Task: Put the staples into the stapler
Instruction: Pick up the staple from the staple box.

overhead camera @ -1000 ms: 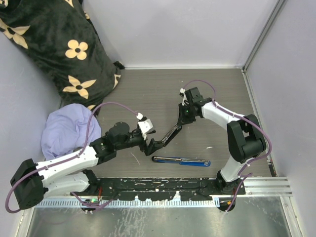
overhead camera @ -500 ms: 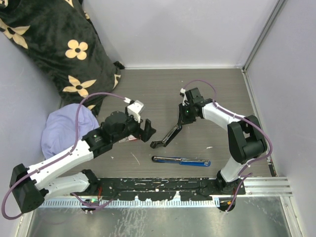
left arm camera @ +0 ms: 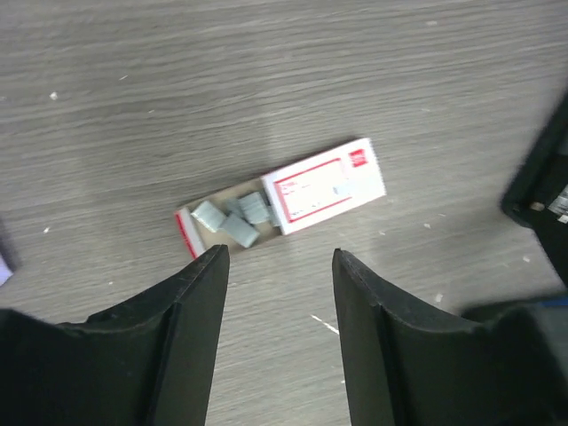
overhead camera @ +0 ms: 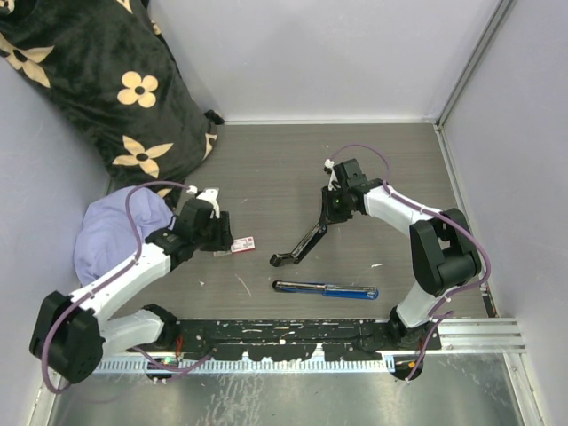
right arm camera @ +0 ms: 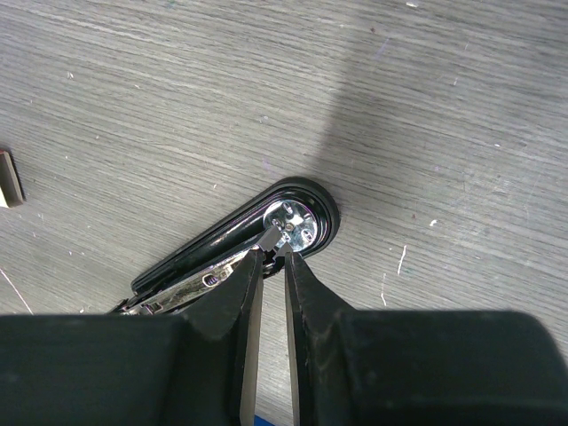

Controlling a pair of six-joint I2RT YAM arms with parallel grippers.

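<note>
Found the left gripper (left arm camera: 280, 257) with its fingers spread and nothing between them. Saw the box of staples (left arm camera: 293, 193) lying flat on the table (left arm camera: 266, 71) just beyond the fingertips, roughly centred on the gap and untouched, with its tray slid partly out toward the finger at the left of that view. Found the right gripper (right arm camera: 269, 253) with fingers nearly together, pinched on the metal at the rounded front end of the stapler (right arm camera: 240, 240).

Judged the step to be reaching for staples while holding the stapler steady, with loading not yet begun. Reckoned the next move called for lowering the spread fingers over the loose staple strips (left arm camera: 232, 220) in the exposed tray. Would then need to lift one narrow strip without shoving the light box, and turn it in line with the stapler's channel.

Learned only from the left wrist view that the box was open with grey strips showing; from above, made out just a small pink-and-white rectangle. Got the pinch on the stapler only from the right wrist view. Saw only from above a blue-and-black tool (overhead camera: 326, 289), well apart from both pairs of fingers.
</note>
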